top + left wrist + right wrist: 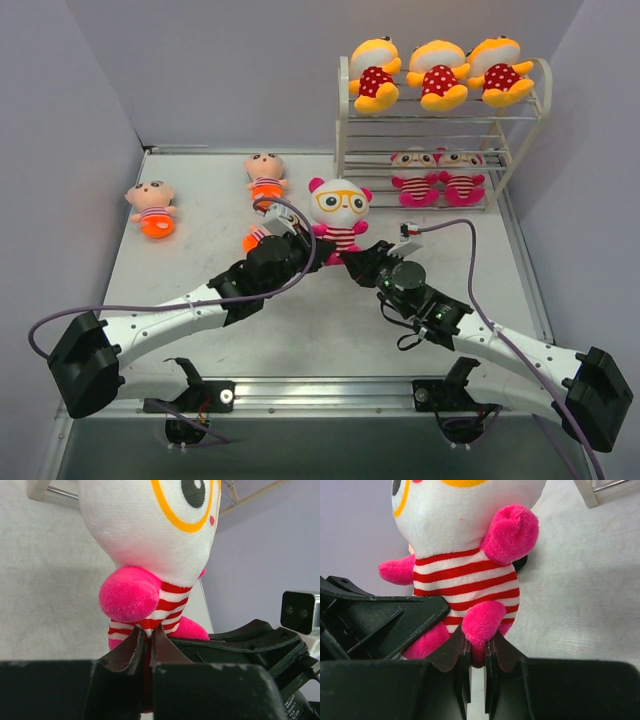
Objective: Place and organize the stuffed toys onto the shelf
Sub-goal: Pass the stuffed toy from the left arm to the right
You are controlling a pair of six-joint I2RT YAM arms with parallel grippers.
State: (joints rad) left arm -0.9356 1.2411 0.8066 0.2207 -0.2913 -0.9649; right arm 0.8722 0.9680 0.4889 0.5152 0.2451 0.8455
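Glasses doll (340, 208) is held upright above the table (330, 330) by both grippers, front-left of the shelf (342, 120) in the top view, off the rack and clear of it. White head, yellow glasses, pink arms, red-and-white striped body.

Left gripper (148, 632): fingers pressed together, pinching the doll low on its striped body; only a sliver of fabric shows between the tips. Right gripper (477, 647): fingers nearly together, nipping one pink foot of the same doll. In the top view both claws meet at the doll's base, left gripper (318, 243) on one side and right gripper (355, 258) on the other.

Shelf contents:
- top tier: three polka-dot dolls (438, 75) side by side, sitting, facing the arms
- a lower tier: two striped glasses dolls (438, 178) side by side, touching. Can't tell whether that is the middle or the bottom tier.

Left of the shelf, on the table:
- peach-faced doll (266, 178), nearest the shelf
- second peach-faced doll (152, 208), farthest from the shelf, by the left wall
- third orange-bottomed doll (252, 240), mostly hidden under the left arm, only a bit of it showing
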